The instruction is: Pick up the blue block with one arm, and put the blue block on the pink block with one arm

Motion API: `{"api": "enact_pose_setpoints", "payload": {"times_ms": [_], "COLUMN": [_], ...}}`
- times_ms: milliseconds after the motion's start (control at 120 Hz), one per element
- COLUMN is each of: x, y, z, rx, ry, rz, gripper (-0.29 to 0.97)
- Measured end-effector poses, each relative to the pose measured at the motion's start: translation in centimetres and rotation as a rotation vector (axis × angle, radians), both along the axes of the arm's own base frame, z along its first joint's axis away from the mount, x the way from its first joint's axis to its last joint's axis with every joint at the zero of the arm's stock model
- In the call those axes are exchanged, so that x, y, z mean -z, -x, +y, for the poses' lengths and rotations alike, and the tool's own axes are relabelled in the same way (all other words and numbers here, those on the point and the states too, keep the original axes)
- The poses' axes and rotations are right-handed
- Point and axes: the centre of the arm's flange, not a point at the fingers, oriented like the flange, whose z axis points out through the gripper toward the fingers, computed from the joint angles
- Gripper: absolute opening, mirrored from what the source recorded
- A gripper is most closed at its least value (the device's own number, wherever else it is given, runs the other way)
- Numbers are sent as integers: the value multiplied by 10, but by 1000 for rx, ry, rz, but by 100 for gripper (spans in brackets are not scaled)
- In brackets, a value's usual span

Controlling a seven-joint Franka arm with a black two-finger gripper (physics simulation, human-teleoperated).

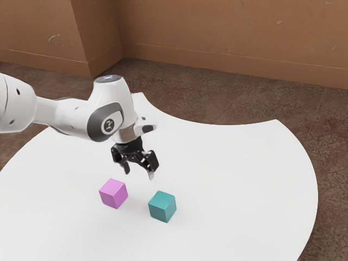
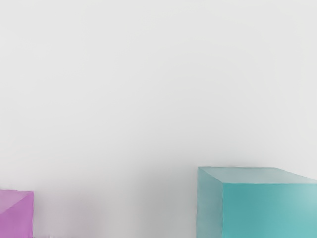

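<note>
Two black fingers [image 1: 152, 169] of the gripper [image 1: 140, 168] stand apart from each other and nothing is between them, so the hand is released and holds no thing. It hangs in the air above the table [image 1: 244, 163], higher than both blocks, and it touches neither of them. Below the fingers, slightly toward the exterior view's right, the blue block [image 1: 162, 206] rests flat on the table; its colour is more a blue-green. The pink block [image 1: 113, 193] rests near it, toward the exterior view's left, with a gap of bare table between the two. In the wrist view the blue block [image 2: 257, 203] is at the lower right, cut by the frame's edge, and the pink block [image 2: 16, 214] is off to its side.

Farther out, the white arm [image 1: 65, 117] comes in from the exterior view's left.

As I judge it, no part of the task is done yet: the blue block is not grasped, not lifted, and not on the pink block. All is left to do: bring the open fingers down around the blue block, close them on it, lift it, carry it over the pink block and put it on top.
</note>
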Motion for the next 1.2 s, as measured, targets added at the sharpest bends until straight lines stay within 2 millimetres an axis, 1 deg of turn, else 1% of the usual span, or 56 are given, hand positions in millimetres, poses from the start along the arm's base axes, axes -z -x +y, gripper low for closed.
{"api": "enact_pose_setpoints", "payload": {"times_ms": [142,250,292,408,533,700,858,967,1200], "x": [4,5,7,13,18,31,51,60,78], "y": [2,3,3,6,6,8,7,8,8], "z": [-12,-17,-23,-48,-53,-73,-77,-83,-84], "rx": [19,23,30,60,59,86,87,89,85], "ry": [-6,-5,-4,9,14,17,14,16,13], "rz": [11,15,19,30,35,51,73,80,85], "gripper": [68,68,68,68,68,68,68,68,67]}}
